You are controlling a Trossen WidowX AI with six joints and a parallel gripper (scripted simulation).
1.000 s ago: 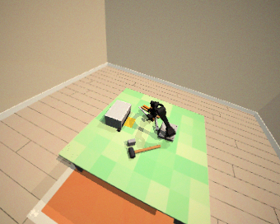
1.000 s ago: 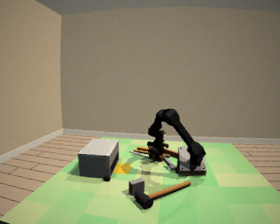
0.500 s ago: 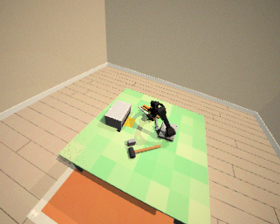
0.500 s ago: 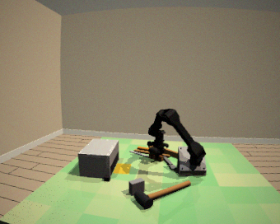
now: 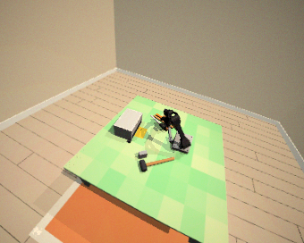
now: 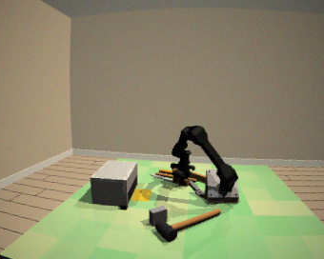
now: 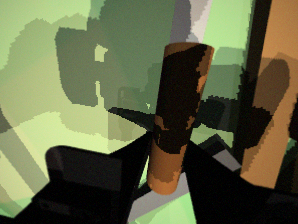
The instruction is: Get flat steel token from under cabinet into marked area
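The cabinet is a pale grey box with darker sides at the left of the table. The orange-yellow marked area lies in front of it, on the arm's side. The steel token cannot be made out in any view. My gripper is shut on an orange-brown handle, with a flat grey blade running forward from it in the wrist view. The gripper is low, beyond the marked area from the cabinet. Whether the held tool touches the table cannot be told.
Another orange handle lies beside the held tool. A grey tool lies by the arm's base. A hammer and a small grey block are on the near side of the table.
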